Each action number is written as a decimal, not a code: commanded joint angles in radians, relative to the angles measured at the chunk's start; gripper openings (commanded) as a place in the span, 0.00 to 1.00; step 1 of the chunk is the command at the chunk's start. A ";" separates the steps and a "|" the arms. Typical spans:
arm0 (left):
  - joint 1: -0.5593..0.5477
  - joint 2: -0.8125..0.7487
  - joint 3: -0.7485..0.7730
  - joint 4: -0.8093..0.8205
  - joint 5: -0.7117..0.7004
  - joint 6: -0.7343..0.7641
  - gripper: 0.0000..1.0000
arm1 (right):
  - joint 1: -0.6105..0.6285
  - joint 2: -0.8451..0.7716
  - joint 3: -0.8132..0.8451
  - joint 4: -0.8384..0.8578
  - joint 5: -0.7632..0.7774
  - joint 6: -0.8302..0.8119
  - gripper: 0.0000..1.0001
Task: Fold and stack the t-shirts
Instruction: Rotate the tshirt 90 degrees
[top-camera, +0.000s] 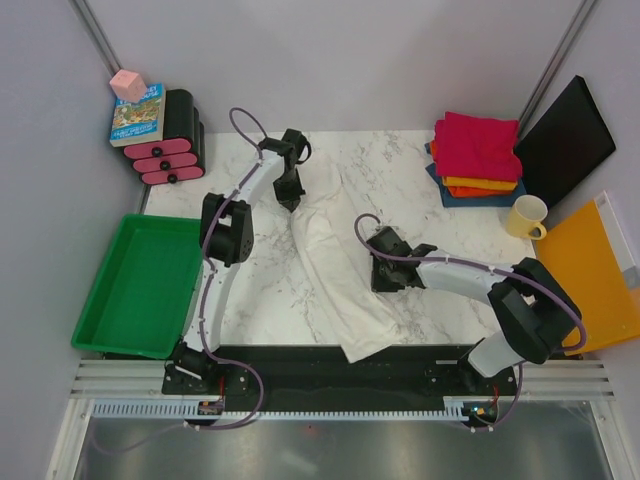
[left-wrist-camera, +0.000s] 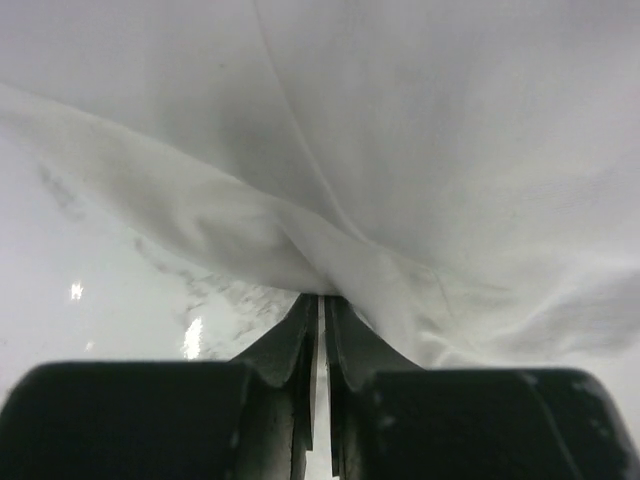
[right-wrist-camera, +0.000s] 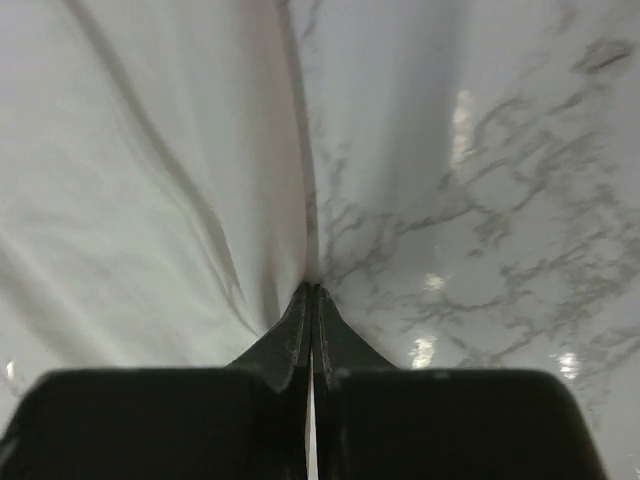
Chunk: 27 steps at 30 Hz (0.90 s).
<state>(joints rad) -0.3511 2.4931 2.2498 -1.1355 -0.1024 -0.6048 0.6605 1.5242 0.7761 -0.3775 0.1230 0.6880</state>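
Observation:
A large off-white t-shirt (top-camera: 335, 250) lies wrinkled on the marble table, running from the far centre down over the near edge. My left gripper (top-camera: 289, 200) is shut on the shirt's far left edge (left-wrist-camera: 330, 250). My right gripper (top-camera: 378, 272) is shut on the shirt's right edge (right-wrist-camera: 200, 200). A stack of folded shirts stands at the far right: magenta (top-camera: 478, 145) on top, orange (top-camera: 480, 185) under it, dark blue (top-camera: 480, 198) at the bottom.
A green tray (top-camera: 140, 285) sits at the left. Black-and-pink drawers (top-camera: 175, 140) with a book and a pink block stand far left. A yellow mug (top-camera: 525, 215), a black board (top-camera: 565, 140) and an orange-yellow board (top-camera: 590, 270) are at the right.

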 joint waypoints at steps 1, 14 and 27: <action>-0.049 0.093 0.180 0.149 0.068 0.079 0.14 | 0.097 0.082 -0.043 -0.031 -0.180 0.007 0.00; -0.048 -0.005 0.055 0.206 0.009 0.062 0.16 | 0.191 0.124 0.204 -0.116 0.012 -0.038 0.06; -0.083 -0.663 -0.708 0.460 -0.106 0.022 0.33 | -0.021 0.189 0.578 -0.072 0.283 -0.174 0.23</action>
<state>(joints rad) -0.3985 1.9633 1.7325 -0.7712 -0.1509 -0.5568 0.6525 1.5558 1.2182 -0.4789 0.2909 0.5709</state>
